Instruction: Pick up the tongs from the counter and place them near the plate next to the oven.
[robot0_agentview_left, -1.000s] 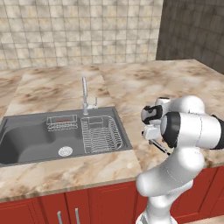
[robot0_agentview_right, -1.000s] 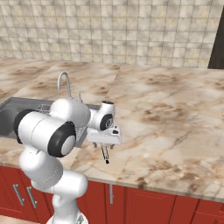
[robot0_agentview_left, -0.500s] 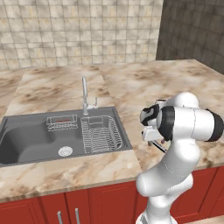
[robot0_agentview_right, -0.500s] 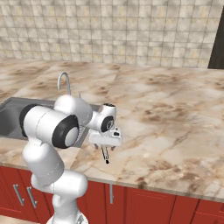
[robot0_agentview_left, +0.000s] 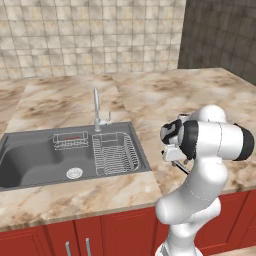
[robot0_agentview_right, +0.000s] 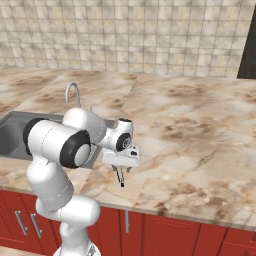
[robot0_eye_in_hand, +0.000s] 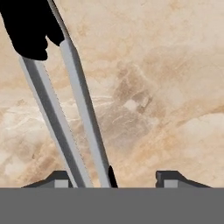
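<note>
The tongs (robot0_eye_in_hand: 72, 105) lie on the marbled counter (robot0_eye_in_hand: 166, 87), two silvery arms meeting at a black end at the upper left of the hand view. My gripper (robot0_eye_in_hand: 114, 177) points down over them with its fingers apart. The tongs' arms pass between the fingers, close to the left fingertip (robot0_eye_in_hand: 61, 177), and a gap is left to the right one. In the right base view the gripper (robot0_agentview_right: 121, 161) hangs just above the tongs (robot0_agentview_right: 119, 178) near the counter's front edge. The left base view has the gripper (robot0_agentview_left: 175, 154) over the tongs (robot0_agentview_left: 182, 167). The plate and the oven are out of view.
A grey sink (robot0_agentview_left: 30, 162) with a dish rack (robot0_agentview_left: 115, 152) and an upright steel faucet (robot0_agentview_left: 96, 107) lies left of the arm. Red cabinet fronts (robot0_agentview_right: 165, 235) run below the counter edge. A tiled wall (robot0_agentview_left: 90, 35) stands behind.
The arm's elbow has swung out to the side while the hand stays over the tongs at the same spot.
</note>
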